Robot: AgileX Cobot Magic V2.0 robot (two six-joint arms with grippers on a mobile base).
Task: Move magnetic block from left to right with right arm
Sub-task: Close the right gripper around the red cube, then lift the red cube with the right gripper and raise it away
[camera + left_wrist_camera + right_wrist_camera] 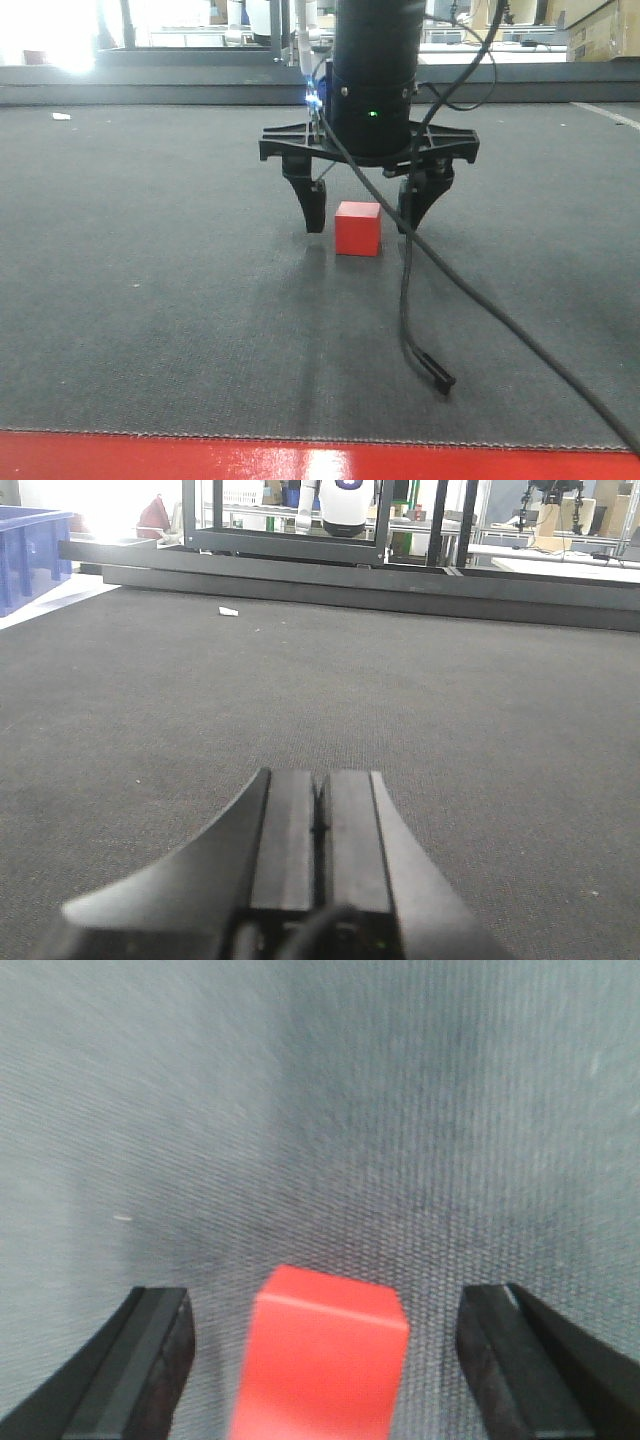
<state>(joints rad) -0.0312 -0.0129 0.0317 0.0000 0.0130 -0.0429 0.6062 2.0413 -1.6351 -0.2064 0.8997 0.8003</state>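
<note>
The magnetic block (357, 229) is a small red cube resting on the grey mat. My right gripper (364, 222) hangs over it, open, one black finger on each side with a gap to the cube on both. In the right wrist view the block (325, 1355) fills the space between the two fingertips (150, 1360), touching neither, and the right gripper (325, 1360) is wide open around it. My left gripper (320, 810) points roughly level, well above the mat, its pads pressed together with nothing between them.
A loose black cable (425, 365) trails from the right arm onto the mat in front of the block. A red strip (300, 458) borders the near edge. A blue bin (25, 555) and metal frames (300, 530) stand beyond the mat's far edge.
</note>
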